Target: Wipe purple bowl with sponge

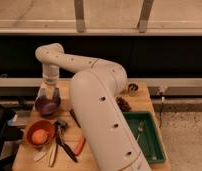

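Note:
The purple bowl (46, 106) sits on the wooden table (101, 162) at its back left. My gripper (48, 93) hangs straight down from the white arm (94, 100), right over the bowl and just above its rim. I cannot make out a sponge; it may be hidden in the gripper.
An orange bowl (39, 134) holding an orange fruit stands in front of the purple bowl. Black-handled tools (64, 143) and an orange carrot-like item (80, 146) lie beside it. A green tray (144, 136) with a fork is at the right, and a pine cone (124, 104) behind it.

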Motion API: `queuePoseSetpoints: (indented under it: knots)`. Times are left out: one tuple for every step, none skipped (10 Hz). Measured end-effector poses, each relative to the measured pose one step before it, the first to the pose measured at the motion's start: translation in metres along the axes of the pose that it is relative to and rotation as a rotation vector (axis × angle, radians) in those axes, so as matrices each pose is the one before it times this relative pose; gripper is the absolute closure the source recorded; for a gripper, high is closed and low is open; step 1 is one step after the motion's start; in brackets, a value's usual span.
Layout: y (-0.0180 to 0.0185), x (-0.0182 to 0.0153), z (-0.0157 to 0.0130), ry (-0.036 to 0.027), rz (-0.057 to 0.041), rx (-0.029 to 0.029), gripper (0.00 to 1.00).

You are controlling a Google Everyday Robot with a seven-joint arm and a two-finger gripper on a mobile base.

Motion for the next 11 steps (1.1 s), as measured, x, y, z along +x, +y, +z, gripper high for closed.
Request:
queuePoseSetpoints:
  knots:
    - [0.00009,-0.00024,-0.00002,-0.00022,-0.00025,-0.00010,1.00]
    - [0.00064,-0.00158,0.00035,0.00002,-0.00223,-0.00057,1.00]
    - [0.00018,-0.00036,0.00006,-0.00020,-0.00048,-0.00023,1.00]
    - [0.00002,0.00023,0.00011,0.00019,0.00023,-0.00026,1.00]
    - [-0.00028,0.00079,0.00106,0.00000,-0.00140,-0.00196,1.00]
    - [0.00665,-0.00050,0.00528,0.00769,-0.01311,-0.01272,1.00]
    - [0.00858,-0.00428,0.00434,0.00023,-0.01578,-0.00738,1.00]
    - [0.01365,-0.00670,0.00654,0.00199,-0.01367,-0.01026,1.00]
    - [0.01363,-0.00617,0.00583,0.00347,-0.01173,-0.00959,1.00]
    - [0.00990,-0.00351,0.00235,0.00836,-0.00968,-0.00374,1.00]
    - [0.00517,-0.00055,0.00099,0.01155,-0.00268,-0.00090,1.00]
